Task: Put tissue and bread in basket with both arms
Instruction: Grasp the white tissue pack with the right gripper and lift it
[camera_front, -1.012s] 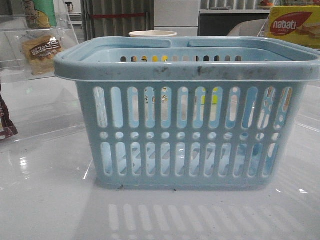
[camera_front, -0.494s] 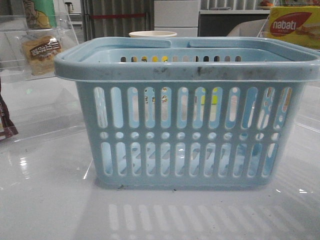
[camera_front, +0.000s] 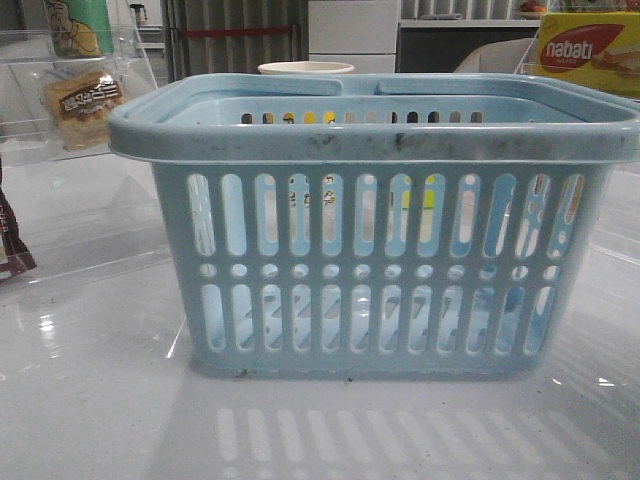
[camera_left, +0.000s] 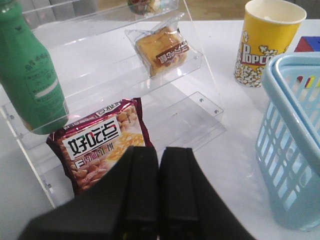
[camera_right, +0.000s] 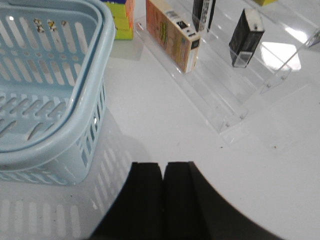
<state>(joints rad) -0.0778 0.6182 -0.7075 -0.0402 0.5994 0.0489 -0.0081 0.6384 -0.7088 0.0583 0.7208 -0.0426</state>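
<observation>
The light blue basket (camera_front: 370, 230) stands in the middle of the table and fills the front view; neither arm shows there. The bread (camera_left: 161, 51), in a clear wrapper with a brown label, lies on a step of a clear acrylic shelf, well beyond my left gripper (camera_left: 159, 150), which is shut and holds nothing. The same bread (camera_front: 83, 105) shows at the far left in the front view. The tissue (camera_right: 246, 37), a small black pack with a pale end, stands on another clear shelf, far from my right gripper (camera_right: 163, 165), also shut and empty.
A green bottle (camera_left: 32, 75) and a dark red snack packet (camera_left: 102, 145) share the bread's shelf. A yellow popcorn cup (camera_left: 267, 42) stands by the basket (camera_left: 295, 140). An orange box (camera_right: 172, 35) stands beside the tissue. A nabati box (camera_front: 585, 50) is at the back right.
</observation>
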